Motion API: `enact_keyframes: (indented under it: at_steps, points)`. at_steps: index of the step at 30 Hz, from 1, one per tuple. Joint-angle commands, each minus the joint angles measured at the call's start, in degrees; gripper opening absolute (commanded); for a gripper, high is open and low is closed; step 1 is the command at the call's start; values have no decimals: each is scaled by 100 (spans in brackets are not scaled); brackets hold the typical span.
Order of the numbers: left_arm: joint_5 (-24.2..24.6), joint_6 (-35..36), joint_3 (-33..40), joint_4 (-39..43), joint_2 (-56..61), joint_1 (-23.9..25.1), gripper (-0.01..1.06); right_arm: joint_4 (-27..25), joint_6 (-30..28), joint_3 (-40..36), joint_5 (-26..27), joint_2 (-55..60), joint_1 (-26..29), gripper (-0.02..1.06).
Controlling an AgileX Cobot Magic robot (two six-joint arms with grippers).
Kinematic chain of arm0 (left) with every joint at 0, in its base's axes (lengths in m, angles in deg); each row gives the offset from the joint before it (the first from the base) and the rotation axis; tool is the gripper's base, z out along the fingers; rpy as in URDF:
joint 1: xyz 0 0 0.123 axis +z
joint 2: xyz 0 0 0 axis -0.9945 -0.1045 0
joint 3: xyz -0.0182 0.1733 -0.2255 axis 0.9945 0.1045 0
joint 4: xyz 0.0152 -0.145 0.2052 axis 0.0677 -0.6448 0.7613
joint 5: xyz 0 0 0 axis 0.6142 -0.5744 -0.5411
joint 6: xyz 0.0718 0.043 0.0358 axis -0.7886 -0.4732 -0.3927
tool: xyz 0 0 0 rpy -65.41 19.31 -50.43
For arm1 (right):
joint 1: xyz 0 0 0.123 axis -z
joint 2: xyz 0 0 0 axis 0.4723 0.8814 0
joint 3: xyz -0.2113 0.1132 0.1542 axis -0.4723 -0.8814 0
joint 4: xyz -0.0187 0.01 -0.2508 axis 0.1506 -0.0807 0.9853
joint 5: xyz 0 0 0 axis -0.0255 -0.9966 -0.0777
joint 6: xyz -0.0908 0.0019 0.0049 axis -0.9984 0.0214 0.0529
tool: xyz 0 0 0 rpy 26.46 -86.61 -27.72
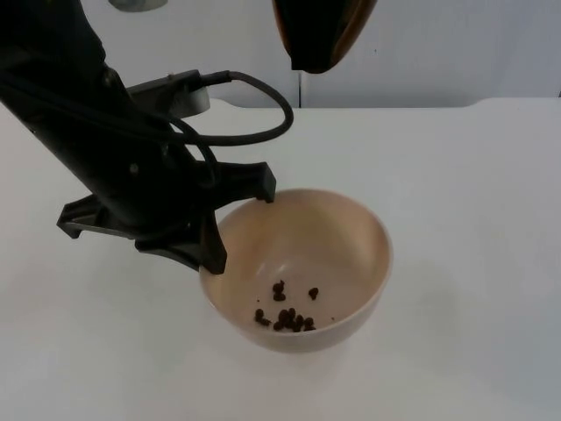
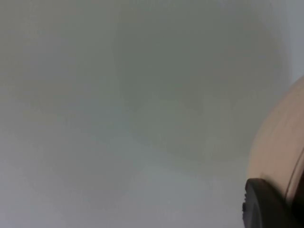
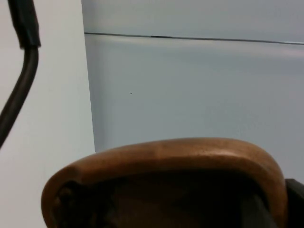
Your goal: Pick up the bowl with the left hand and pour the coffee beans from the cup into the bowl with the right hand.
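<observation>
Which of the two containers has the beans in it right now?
The pale bowl gripped by the left tool holds beans; the brown cup hangs above it.

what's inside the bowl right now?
A small cluster of coffee beans lies on the bowl's inner floor, toward its near side. The left gripper clamps the rim and hides the wall there. The brown cup hangs above in the right gripper; its contents can't be seen.

I see a plain white surface (image 1: 473, 175) running back to a grey partition wall (image 1: 456, 53). From the right wrist view, I can make out a thin dark horizontal seam (image 3: 190, 38) across that wall. The light is soft and even, with faint shadows on the surface.
</observation>
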Motion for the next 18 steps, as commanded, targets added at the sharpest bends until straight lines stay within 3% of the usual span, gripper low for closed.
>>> enact_keyframes:
  at_steps: [1,5,10,18]
  points:
    - [-9,-8,24,-118,66,0,0,74,-19,-3,10,-40,-43,0]
    - [-9,-8,24,-118,66,0,0,-6,18,-3,10,-40,-43,0]
    - [-9,-8,24,-118,66,0,0,-570,66,11,10,-85,-14,0]
    - [-9,-8,24,-106,66,0,0,-575,132,11,10,-99,38,0]
